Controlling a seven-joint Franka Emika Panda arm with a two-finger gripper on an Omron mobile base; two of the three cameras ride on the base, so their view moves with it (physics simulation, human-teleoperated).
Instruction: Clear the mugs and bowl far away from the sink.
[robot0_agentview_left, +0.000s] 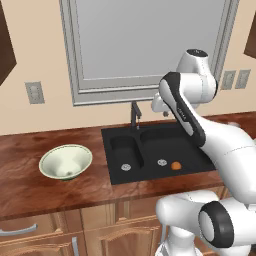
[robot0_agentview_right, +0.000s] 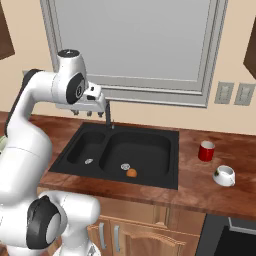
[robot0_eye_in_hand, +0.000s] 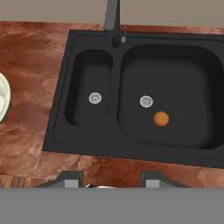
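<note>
Left of the sink (robot0_agentview_left: 155, 150) sits the bowl (robot0_agentview_left: 65, 161), rigid and probably slick, so I'd pinch its rim. Right of it, the red mug (robot0_agentview_right: 206, 150) and white mug (robot0_agentview_right: 224, 175) look light; grip their walls. My jaws hang apart, empty.

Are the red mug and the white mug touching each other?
Apart. The right base view shows bare counter between the red mug and the white mug.
</note>
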